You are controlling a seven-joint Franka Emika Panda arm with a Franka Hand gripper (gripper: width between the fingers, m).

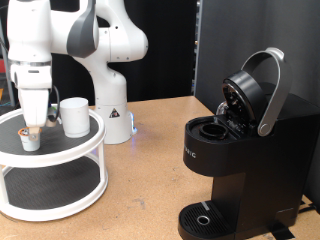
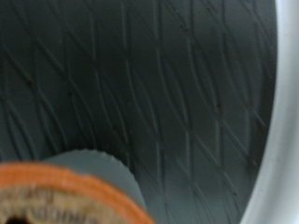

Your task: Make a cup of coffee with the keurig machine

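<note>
I bring the arm down over the white two-tier stand [image 1: 88, 152] at the exterior view's left, where the gripper [image 1: 33, 128] hangs directly above a small white pod [image 1: 31, 139] on the stand's dark mesh top shelf. The cup [image 1: 74, 116] stands on that same shelf, just beside the pod on the side toward the keurig machine [image 1: 240, 150], close to the gripper but not touching it. The machine sits well apart from the stand at the exterior view's right on the wooden table [image 1: 150, 180], its silver-trimmed lid raised and the pod chamber exposed; nothing stands on its round drip base.

The wrist view is blurred: the pod's orange-brown rim [image 2: 65, 201] fills one corner over the shelf mesh, with the stand's white rim [image 2: 276, 159] curving past. Neither jaw shows in it, and in the exterior view only one fingertip shows, in front of the pod's rim, so I cannot tell whether the jaws are apart or closed on the pod.

My judgement of the risks: the pod is small and light, so an off-centre pinch could tip it or skid it across the mesh. The cup is near enough that a sideways swing of the hand could knock it off the shelf.
</note>
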